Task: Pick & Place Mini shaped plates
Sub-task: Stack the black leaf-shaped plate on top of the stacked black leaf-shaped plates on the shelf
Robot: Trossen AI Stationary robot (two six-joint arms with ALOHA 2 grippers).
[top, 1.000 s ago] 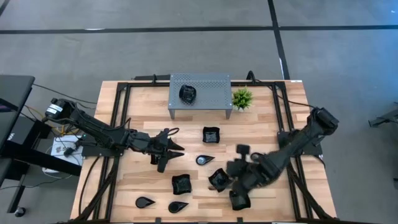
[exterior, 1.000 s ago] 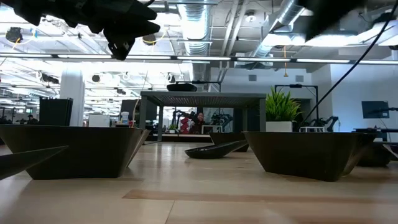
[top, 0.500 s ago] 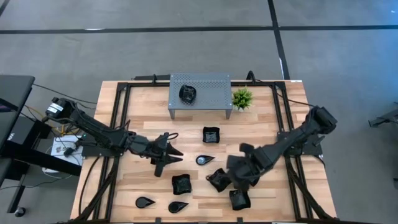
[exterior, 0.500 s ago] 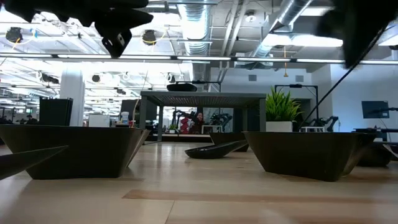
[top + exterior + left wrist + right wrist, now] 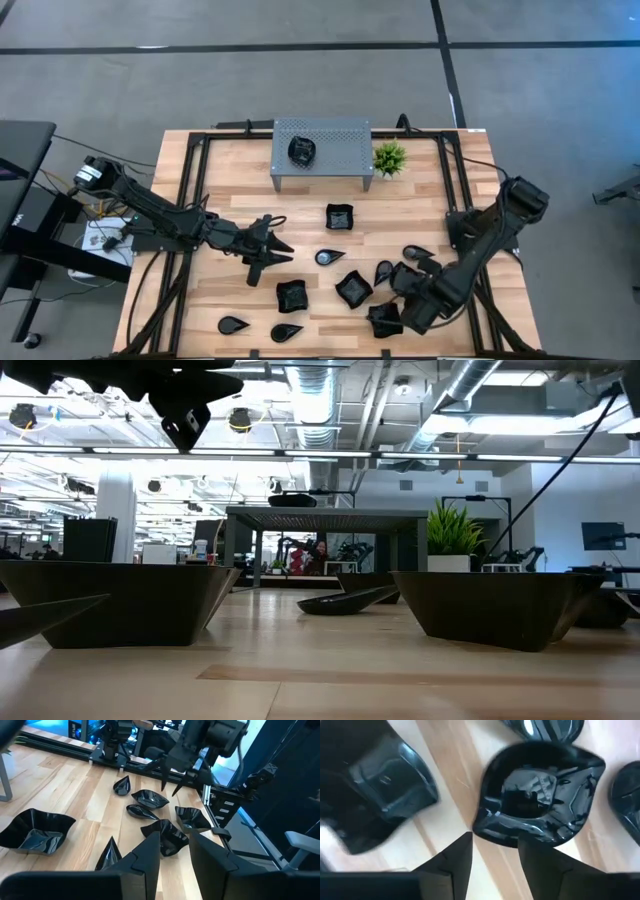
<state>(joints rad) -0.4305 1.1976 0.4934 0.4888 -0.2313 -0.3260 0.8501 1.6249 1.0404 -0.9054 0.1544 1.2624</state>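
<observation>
Table (image 5: 230,160): light wood top in a black frame. At its far side, a grey perforated riser shelf (image 5: 322,135) with one black plate (image 5: 302,150) already on it, and a small green plant (image 5: 389,157) just beside the shelf.

Left arm reaches in from the left; left gripper (image 5: 272,253) hangs above bare wood mid-table, fingers apart, holding nothing. In its wrist view there's a clear gap between the fingers and no plate in it.

Right arm comes in from the right, folded down toward the near edge. Right gripper (image 5: 400,300) sits low over the near-right cluster, fingers parted, nothing gripped. Its wrist view looks straight down on a leaf-shaped plate (image 5: 540,795) lying flat on the wood just past the fingertips.

Rest of the mini shaped plates are loose on the table:
- one square plate (image 5: 340,216) mid-table, in front of the shelf
- teardrop (image 5: 329,258) nearer centre
- square (image 5: 292,294) near the left gripper
- two teardrops (image 5: 234,325) at the near edge
- several more bunched around the right gripper

My read: early in the job. If the shelf is the target, one plate placed, roughly ten to go. Neither arm carries anything.
</observation>
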